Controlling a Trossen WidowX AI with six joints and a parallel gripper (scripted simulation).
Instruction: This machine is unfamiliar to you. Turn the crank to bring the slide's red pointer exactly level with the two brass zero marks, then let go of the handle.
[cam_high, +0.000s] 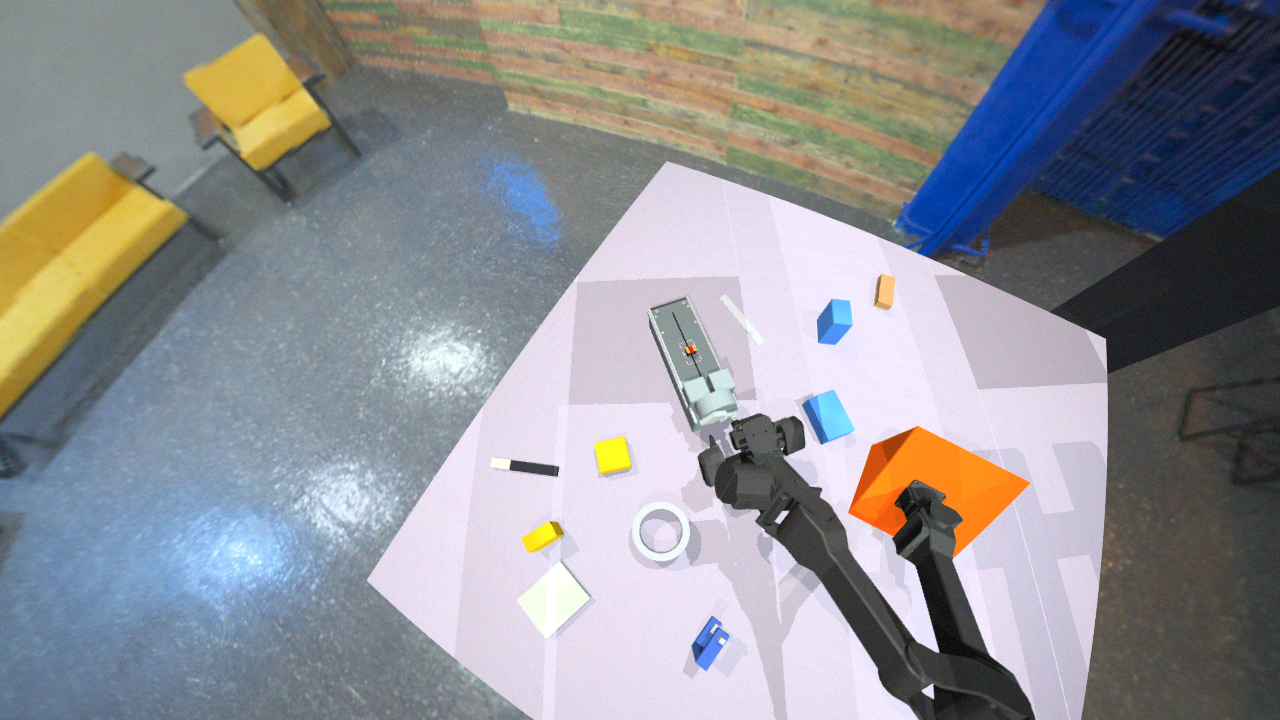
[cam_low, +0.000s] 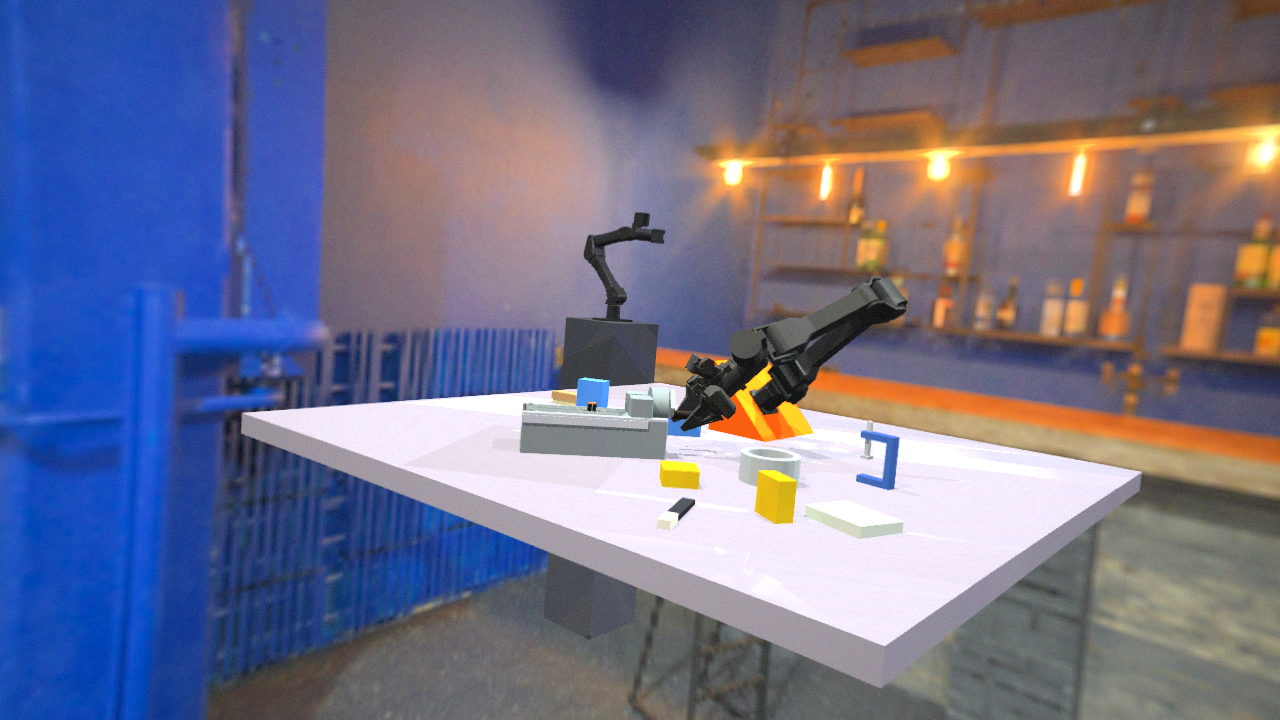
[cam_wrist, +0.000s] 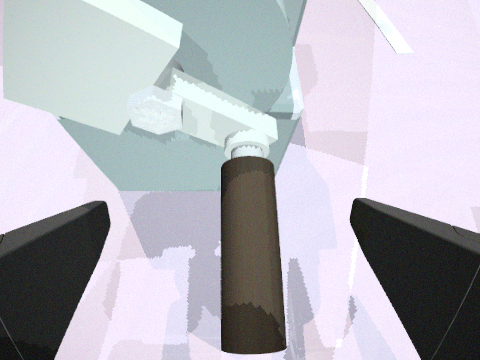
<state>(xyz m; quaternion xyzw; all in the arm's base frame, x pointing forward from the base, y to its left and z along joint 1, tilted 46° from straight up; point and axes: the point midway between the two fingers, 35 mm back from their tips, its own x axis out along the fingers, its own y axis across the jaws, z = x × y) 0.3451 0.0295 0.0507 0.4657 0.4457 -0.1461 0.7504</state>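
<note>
Claw: gripper (cam_high: 739, 430) (cam_low: 682, 420) (cam_wrist: 232, 211) spread wide, nothing pinched; fingers either side of the dark crank handle (cam_wrist: 252, 255), w/ a gap each side in wrist view.
Crank: lt. grey arm (cam_wrist: 225, 111) at near end of the machine (cam_high: 677, 324) (cam_low: 590, 439); handle sticks out toward the claw.
Pointer: red pointer (cam_high: 690, 350) about mid-slot on machine's top; brass marks right by it, too small to tell if exactly level.
Edges (top view): machine sits in from the table's (cam_high: 474, 537) (cam_low: 402, 447) left edge, strip of tabletop btwn.
Room L: yellow block (cam_high: 613, 455) (cam_low: 679, 475) left of claw, apart.
Room R: blue block (cam_high: 827, 416) just right of claw; orange wedge (cam_high: 984, 483) (cam_low: 739, 423) farther R.
Near side: white ring (cam_high: 636, 531) (cam_low: 769, 472), apart from claw.
Far R: white strip (cam_high: 742, 319) beside machine, gap btwn.
</note>
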